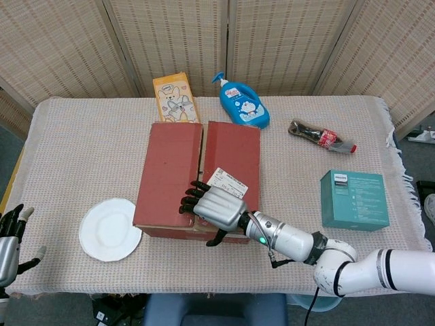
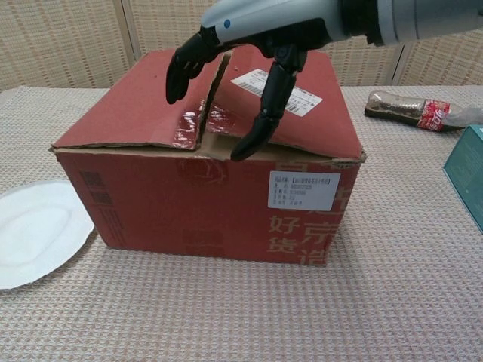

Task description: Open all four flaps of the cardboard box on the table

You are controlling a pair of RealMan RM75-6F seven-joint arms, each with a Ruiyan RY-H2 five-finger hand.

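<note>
The red cardboard box point(image 1: 170, 173) point(image 2: 151, 113) sits mid-table with its two top flaps lying almost flat, slightly raised along the centre seam. My right hand point(image 1: 214, 209) point(image 2: 256, 53) hovers over the near end of that seam, fingers spread and curled downward, holding nothing. One fingertip point(image 2: 241, 153) reaches down to the front edge of the right flap. My left hand point(image 1: 10, 234) hangs at the table's near-left corner, fingers apart and empty, far from the box.
A white plate point(image 1: 109, 229) point(image 2: 30, 230) lies left of the box. Behind the box stand an orange carton point(image 1: 175, 98) and a blue bottle point(image 1: 242, 103). A cola bottle point(image 1: 322, 136) point(image 2: 411, 111) and a teal box point(image 1: 354, 199) lie to the right.
</note>
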